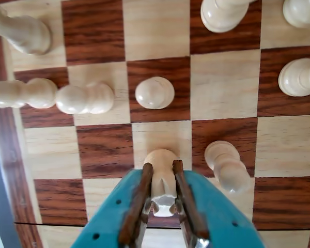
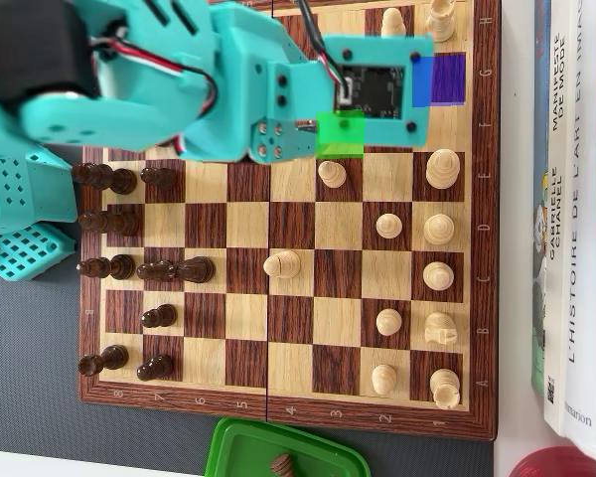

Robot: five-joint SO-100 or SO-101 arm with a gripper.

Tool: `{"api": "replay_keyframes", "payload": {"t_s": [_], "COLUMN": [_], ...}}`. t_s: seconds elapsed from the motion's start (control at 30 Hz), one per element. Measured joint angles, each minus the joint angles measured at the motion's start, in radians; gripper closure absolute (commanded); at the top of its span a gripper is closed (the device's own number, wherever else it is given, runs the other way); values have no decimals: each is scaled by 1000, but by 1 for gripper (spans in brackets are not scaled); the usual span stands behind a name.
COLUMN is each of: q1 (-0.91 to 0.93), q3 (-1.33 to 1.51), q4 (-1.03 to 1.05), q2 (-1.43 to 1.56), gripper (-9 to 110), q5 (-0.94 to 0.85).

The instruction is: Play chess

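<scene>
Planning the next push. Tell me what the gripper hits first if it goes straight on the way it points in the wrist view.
Probably the round-topped white pawn one square ahead of the gripper, which is clamped on a white piece. Height is unclear, so it might pass over.

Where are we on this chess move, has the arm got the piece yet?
Grab looks done: in the wrist view the gripper is closed on a white piece that appears to sit on its square. No lift is evident. In the overhead view, a dark piece lies in the green tray.
</scene>
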Motion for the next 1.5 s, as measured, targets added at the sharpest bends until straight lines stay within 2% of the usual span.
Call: {"api": "replay_keyframes", "payload": {"t_s": [1.1,1.5], "q1": [15,12], "q3": [-41,-41], "q4": [-2,-2], "q2": [-26,-26], "gripper": [96,92], "q5": [-49,-49]}}
